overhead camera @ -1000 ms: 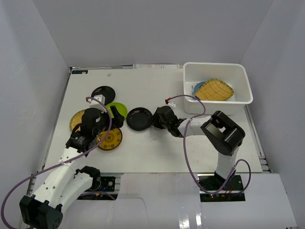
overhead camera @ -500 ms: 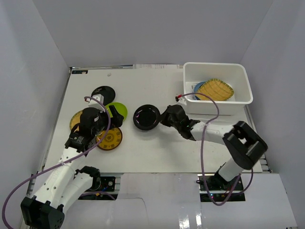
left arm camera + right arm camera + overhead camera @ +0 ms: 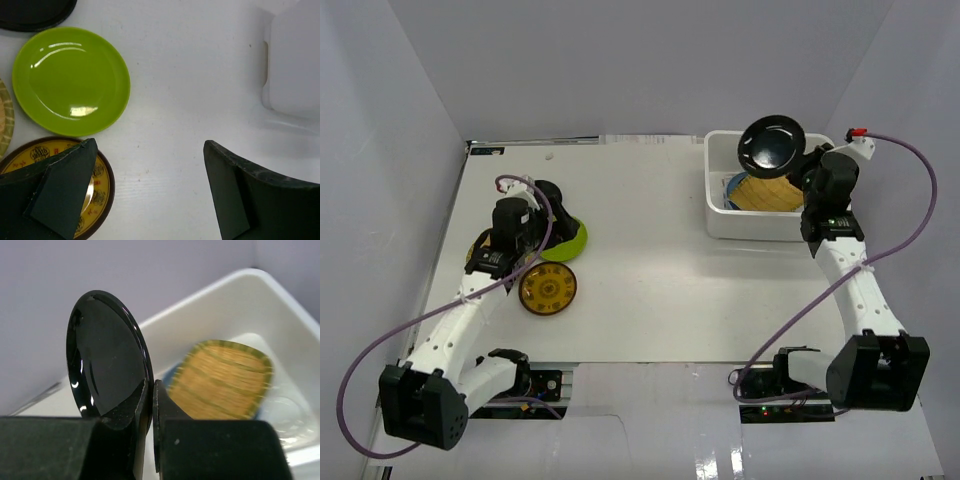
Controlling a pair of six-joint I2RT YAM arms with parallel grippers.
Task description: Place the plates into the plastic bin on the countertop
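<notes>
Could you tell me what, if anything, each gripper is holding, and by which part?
The right gripper pinches the black plate by its rim; the left gripper is open and holds nothing.

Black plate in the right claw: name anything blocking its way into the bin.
Nothing visible does. The right claw holds the black plate on edge over the open plastic bin, above the bamboo plate inside.

Bin (image 3: 760, 224): far right corner of the tabletop (image 3: 650, 200).
In the bin: upper plate (image 3: 765, 192) lying on what seems a lower plate (image 3: 731, 186), which shows at its left.
Over the bin: raised plate (image 3: 773, 145), on edge in the right gripper (image 3: 151, 390).
Left side: farthest plate (image 3: 35, 10), middle plate (image 3: 70, 80) and nearest plate (image 3: 547, 290) in a row, back to front.
Left edge: outer plate (image 3: 478, 252), beside that row.
</notes>
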